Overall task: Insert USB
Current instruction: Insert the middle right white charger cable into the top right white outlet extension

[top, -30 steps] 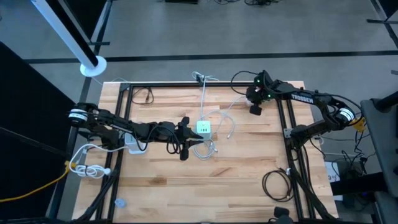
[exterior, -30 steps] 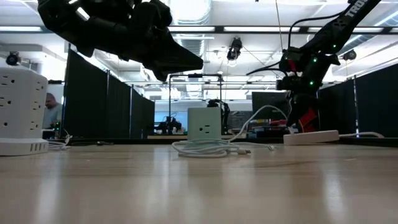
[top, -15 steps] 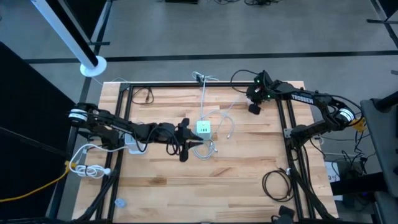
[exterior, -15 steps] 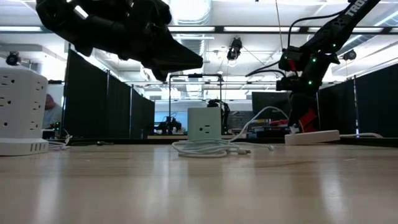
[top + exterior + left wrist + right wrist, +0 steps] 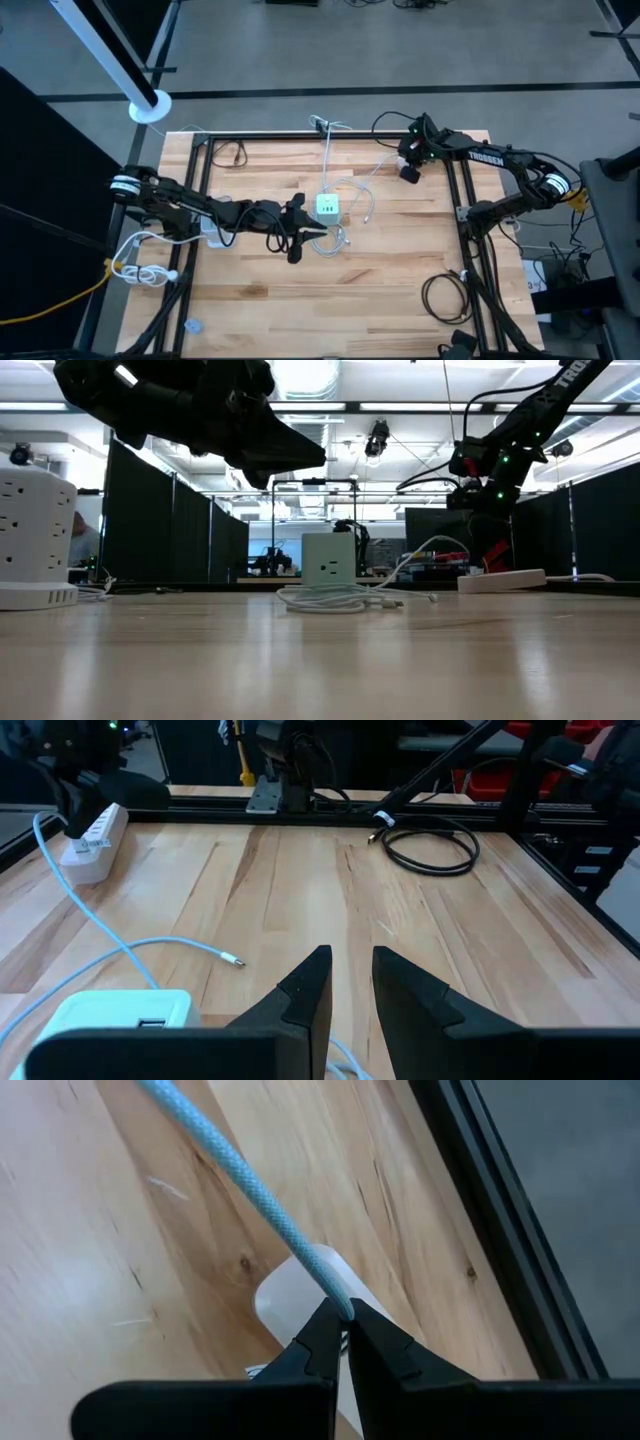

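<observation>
1. Wood-plank table [image 5: 330, 300] fills most of the high view, with a black frame along its edges.
2. Left arm reaches in from frame left; left gripper [image 5: 296, 230] sits near centre, just left of the charger. In the left wrist view its fingers [image 5: 310, 990] stand slightly apart with nothing visible between them.
3. Right arm comes in from frame right; right gripper [image 5: 409, 170] sits upper right of centre. In the right wrist view [image 5: 345, 1325] it's clenched on the pale blue braided cable [image 5: 240, 1190], above a white power strip [image 5: 290, 1295].
4. White tower power strip [image 5: 35, 530] stands at the far left of the low view.
5. White-green charger block [image 5: 328, 206] stands at table centre; its USB port faces the left wrist camera [image 5: 150, 1022].
6. Loose white cable [image 5: 330, 243] is coiled just below the charger.
7. Free USB plug [image 5: 232, 960] lies on the wood near the charger, not inserted.
</observation>
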`<action>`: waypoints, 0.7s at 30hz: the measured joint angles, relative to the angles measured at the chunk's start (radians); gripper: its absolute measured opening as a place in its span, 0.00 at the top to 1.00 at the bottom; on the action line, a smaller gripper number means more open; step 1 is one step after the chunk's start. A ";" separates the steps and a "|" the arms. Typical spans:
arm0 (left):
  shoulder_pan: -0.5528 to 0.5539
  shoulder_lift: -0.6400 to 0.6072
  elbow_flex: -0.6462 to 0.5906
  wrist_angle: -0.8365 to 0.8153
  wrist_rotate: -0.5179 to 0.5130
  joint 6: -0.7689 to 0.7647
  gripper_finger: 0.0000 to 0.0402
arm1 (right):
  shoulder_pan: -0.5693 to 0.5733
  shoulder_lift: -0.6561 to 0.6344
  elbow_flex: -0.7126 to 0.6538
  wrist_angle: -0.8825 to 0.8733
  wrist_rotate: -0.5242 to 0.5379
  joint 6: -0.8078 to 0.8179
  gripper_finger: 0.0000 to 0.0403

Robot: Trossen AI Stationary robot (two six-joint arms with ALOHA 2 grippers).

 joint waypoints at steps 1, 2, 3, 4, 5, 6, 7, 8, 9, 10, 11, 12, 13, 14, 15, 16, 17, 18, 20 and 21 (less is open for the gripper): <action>0.000 0.000 0.000 0.000 0.000 0.000 0.84 | -0.003 0.000 0.000 0.000 -0.001 0.003 1.00; 0.000 0.000 0.000 0.000 0.000 -0.004 0.84 | -0.005 0.001 0.000 0.001 -0.005 0.009 1.00; 0.000 0.000 0.000 0.000 0.000 -0.007 0.84 | -0.005 0.003 0.000 0.001 -0.004 0.015 1.00; 0.000 0.000 0.000 0.000 0.000 -0.008 0.84 | -0.005 0.005 0.000 0.003 -0.008 0.015 1.00; 0.000 0.000 0.000 0.000 0.000 -0.008 0.84 | -0.005 0.009 0.001 0.005 -0.012 0.015 1.00; 0.000 0.000 0.000 0.000 0.000 -0.008 0.84 | -0.005 0.014 0.002 0.006 -0.016 0.016 1.00; 0.000 0.000 0.000 0.000 0.000 -0.008 0.84 | -0.006 0.023 0.003 0.009 -0.024 0.017 1.00; 0.000 0.000 0.000 0.000 0.000 -0.008 0.84 | -0.006 0.030 0.003 0.010 -0.029 0.023 1.00; 0.000 0.000 0.000 0.000 0.000 -0.008 0.84 | -0.006 0.038 0.003 0.011 -0.032 0.029 1.00; 0.000 0.000 0.000 0.000 0.000 -0.008 0.84 | -0.006 0.045 0.003 0.011 -0.034 0.036 1.00; 0.000 0.000 0.000 0.000 0.000 -0.008 0.84 | -0.006 0.049 0.004 0.013 -0.034 0.041 1.00; -0.001 0.000 0.000 0.000 0.000 -0.008 0.84 | -0.005 0.051 0.004 0.014 -0.034 0.041 1.00; -0.002 0.000 0.000 -0.001 0.000 -0.008 0.84 | -0.004 0.050 0.004 0.013 -0.034 0.041 1.00; -0.004 0.000 0.000 -0.003 -0.001 -0.008 0.84 | -0.003 0.048 0.004 0.012 -0.036 0.041 1.00; -0.005 0.000 0.000 -0.006 0.000 -0.009 0.84 | -0.002 0.044 0.003 0.012 -0.040 0.041 1.00; -0.006 0.000 0.000 -0.008 0.000 -0.011 0.84 | 0.000 0.040 0.003 0.012 -0.043 0.042 1.00; -0.009 0.000 0.000 -0.011 0.000 -0.012 0.84 | 0.001 0.036 0.002 0.014 -0.044 0.048 1.00; -0.009 0.000 0.000 -0.012 0.000 -0.015 0.84 | 0.001 0.032 0.002 0.013 -0.046 0.054 0.99; -0.010 0.000 0.000 -0.012 0.000 -0.016 0.84 | 0.001 0.023 0.001 0.008 -0.049 0.058 0.96; -0.010 0.000 0.000 -0.012 0.000 -0.016 0.84 | 0.001 0.018 0.000 0.005 -0.051 0.060 0.94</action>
